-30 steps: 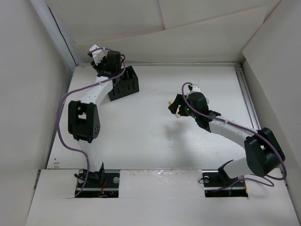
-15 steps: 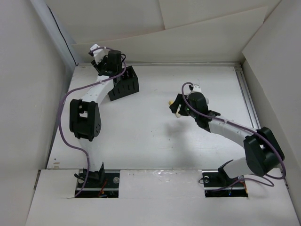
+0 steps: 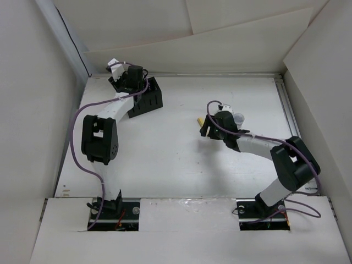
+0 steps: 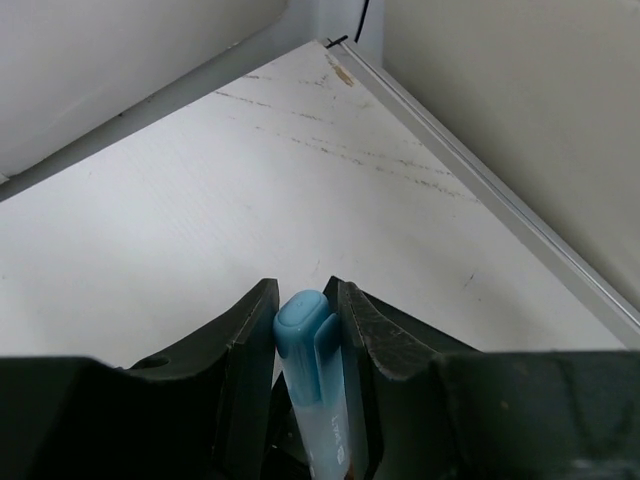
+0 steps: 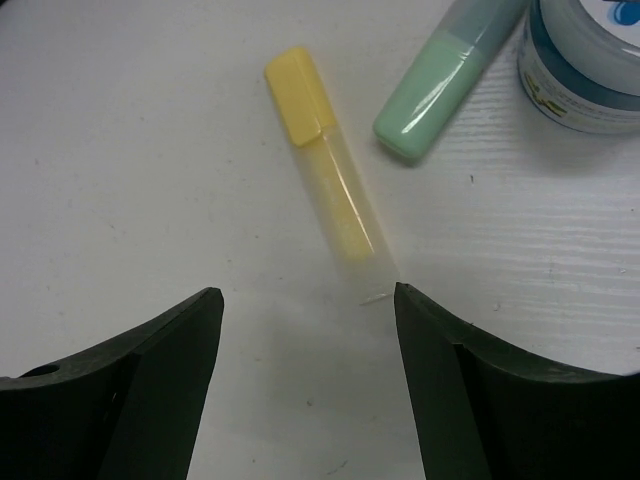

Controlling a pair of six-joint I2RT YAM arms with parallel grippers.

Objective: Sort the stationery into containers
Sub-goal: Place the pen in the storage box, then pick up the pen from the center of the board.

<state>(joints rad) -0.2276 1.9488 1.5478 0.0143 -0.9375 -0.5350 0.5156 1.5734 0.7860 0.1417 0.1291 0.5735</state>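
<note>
Clamped narrow on a light blue plastic highlighter stick (image 4: 316, 395), the left gripper (image 4: 300, 300) pinches the barrel just below the cap, cap pointing outward, above the white tabletop (image 4: 180, 190) near its far left corner. The overhead view puts this hand over the far left side of the small black plastic organiser box with grid-pierced walls (image 3: 148, 100), and the box is partly visible in the wrist view. Let go here, the blue stick would likely drop into the box. The right gripper (image 5: 300, 300) hangs empty, jaws spread wide, over a yellow-capped stick with a translucent yellow barrel (image 5: 326, 205). That stick lies flat near the middle of the table, slanted across the gap, with its clear tail closest to the right-hand finger. Closing on so skewed a stick could catch only the tail and flick or roll it away. A mint-green capped stick (image 5: 440, 75) and a round grey-white pot with a blue-printed lid (image 5: 590, 50) lie close beyond it, near enough to be knocked by a careless descent. The yellow barrel looks smooth and slippery.
</note>
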